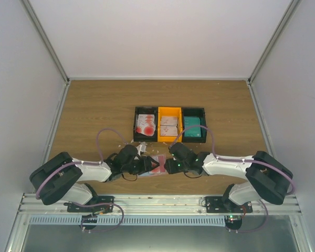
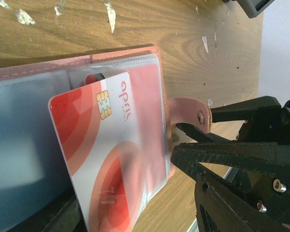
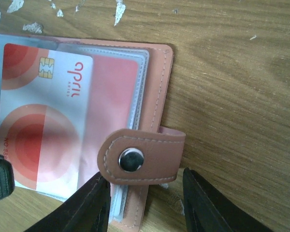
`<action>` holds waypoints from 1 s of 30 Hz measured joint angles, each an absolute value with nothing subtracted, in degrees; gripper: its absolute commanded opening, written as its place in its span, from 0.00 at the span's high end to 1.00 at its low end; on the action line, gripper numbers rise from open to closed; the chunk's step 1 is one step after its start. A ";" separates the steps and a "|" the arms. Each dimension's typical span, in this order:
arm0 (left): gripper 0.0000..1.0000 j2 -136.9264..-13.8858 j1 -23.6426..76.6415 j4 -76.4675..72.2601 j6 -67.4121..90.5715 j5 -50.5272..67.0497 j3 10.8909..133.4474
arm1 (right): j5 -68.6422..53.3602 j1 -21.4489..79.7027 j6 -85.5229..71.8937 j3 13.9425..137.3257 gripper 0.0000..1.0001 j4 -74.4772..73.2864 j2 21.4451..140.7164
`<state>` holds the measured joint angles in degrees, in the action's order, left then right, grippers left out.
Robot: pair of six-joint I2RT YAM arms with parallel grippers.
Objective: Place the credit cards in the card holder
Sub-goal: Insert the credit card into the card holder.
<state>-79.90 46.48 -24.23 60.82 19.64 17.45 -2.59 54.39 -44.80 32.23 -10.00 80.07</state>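
Overhead, two arms meet near the front of a wooden table [image 1: 94, 115]; an open pink card holder [image 3: 154, 87] lies between them, just in front of a three-part tray [image 1: 135, 123] holding cards [image 1: 145, 124]. Up close, a white card [image 3: 43, 125] with red circles lies tilted across the holder's clear sleeves; whether it is tucked in is unclear. The right gripper [image 3: 146, 186] has fingers spread either side of the snap strap [image 3: 145, 157]; the left gripper [image 1: 148, 165] shows only dark finger parts, standing apart at the card's far edge.

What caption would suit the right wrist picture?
Red-and-white chip card on an open pink card holder, its snap strap before the open right gripper.
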 measured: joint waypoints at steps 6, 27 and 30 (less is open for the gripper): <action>0.59 -79.26 46.48 -24.69 60.36 19.64 16.08 | -2.57 54.39 -44.14 32.99 0.64 -9.61 81.41; 0.39 -75.94 46.46 -17.19 53.58 19.64 17.56 | 0.64 55.33 -40.32 36.67 0.64 -10.68 85.32; 0.39 -74.13 46.35 -14.61 53.56 19.29 17.56 | 0.80 55.33 -40.29 36.67 0.64 -10.66 85.34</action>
<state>-74.13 46.35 -14.61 53.56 19.29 17.56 0.80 55.33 -40.29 36.67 -10.66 85.34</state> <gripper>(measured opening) 0.606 0.363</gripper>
